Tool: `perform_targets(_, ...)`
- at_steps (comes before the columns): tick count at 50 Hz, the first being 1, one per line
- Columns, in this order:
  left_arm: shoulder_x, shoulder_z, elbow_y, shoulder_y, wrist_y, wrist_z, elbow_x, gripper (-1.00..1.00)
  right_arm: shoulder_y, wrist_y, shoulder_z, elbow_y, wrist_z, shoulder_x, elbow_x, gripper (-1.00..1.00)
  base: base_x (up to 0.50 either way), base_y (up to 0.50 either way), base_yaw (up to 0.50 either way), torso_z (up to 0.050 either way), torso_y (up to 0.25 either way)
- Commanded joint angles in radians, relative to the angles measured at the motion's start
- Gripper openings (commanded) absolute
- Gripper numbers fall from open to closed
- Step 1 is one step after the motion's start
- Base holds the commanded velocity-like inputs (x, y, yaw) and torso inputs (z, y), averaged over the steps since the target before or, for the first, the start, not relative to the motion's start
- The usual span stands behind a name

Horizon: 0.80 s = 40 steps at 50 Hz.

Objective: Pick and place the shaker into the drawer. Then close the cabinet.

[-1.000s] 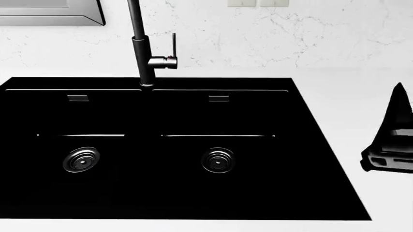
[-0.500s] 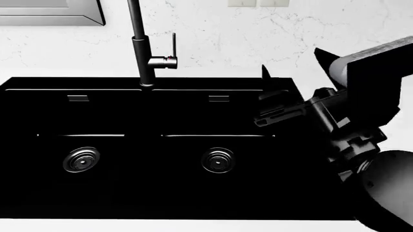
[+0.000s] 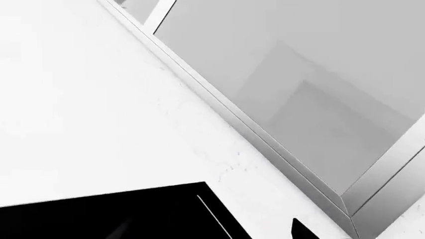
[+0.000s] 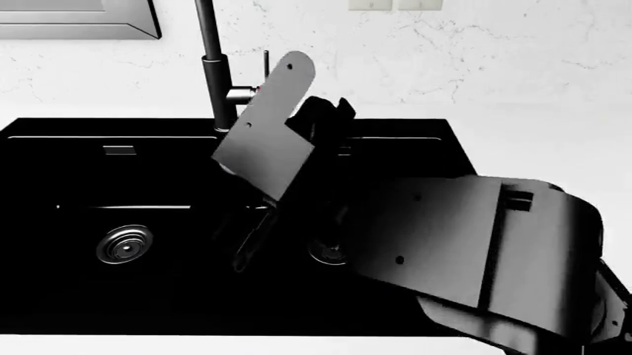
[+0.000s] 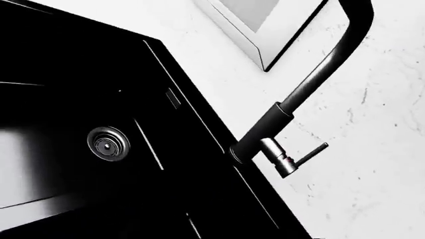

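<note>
White marble counter [image 4: 553, 140] surrounds a black double sink [image 4: 118, 185] filling the frame's centre-left. Across the right basin, from lower right toward the upper-centre faucet [image 4: 215, 66], stretches the right arm [image 4: 464, 244] (grey plates hide its jaws; I cannot tell their state). Neither shaker, drawer nor left gripper shows.

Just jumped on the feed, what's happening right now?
The right arm is stretched out over the black double sink, reaching toward the faucet at the back. Its gripper end is hidden among dark parts, so open or shut is unclear. Nothing is being held that the views show. Neither the shaker nor the drawer appears in any view, so the pick has not begun. The left wrist camera shows only white counter, a framed grey panel and a sink corner.
</note>
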Motion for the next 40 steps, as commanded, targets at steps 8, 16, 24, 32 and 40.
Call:
perform_targets(8,0.044,0.022,-0.052,0.055,0.057,0.042,0.066,1.00,0.677,-0.228,-0.322,0.280,-0.381,-0.156,-0.147,1.00,0.00,0.00,0.00,0.000,0.000)
perform_targets(16,0.047,0.030,-0.059,0.058,0.051,0.046,0.059,1.00,0.854,-0.362,-0.338,0.416,-0.441,-0.125,-0.273,1.00,0.00,0.00,0.00,0.000,0.000)
perform_targets(24,0.033,0.042,-0.035,0.035,0.022,0.021,0.035,1.00,1.004,-0.675,-0.470,0.731,-0.451,-0.050,-0.570,1.00,0.00,0.00,0.00,0.000,0.000)
perform_targets(32,0.022,0.043,-0.005,0.035,-0.003,0.003,0.016,1.00,1.096,-0.818,-0.420,1.441,-0.552,-0.160,-0.664,1.00,0.00,0.00,0.00,0.000,0.000)
perform_targets(40,0.003,0.040,0.020,0.036,-0.025,-0.014,0.002,1.00,1.098,-0.910,-0.299,1.803,-0.578,-0.201,-0.752,1.00,0.00,0.00,0.00,0.002,0.000)
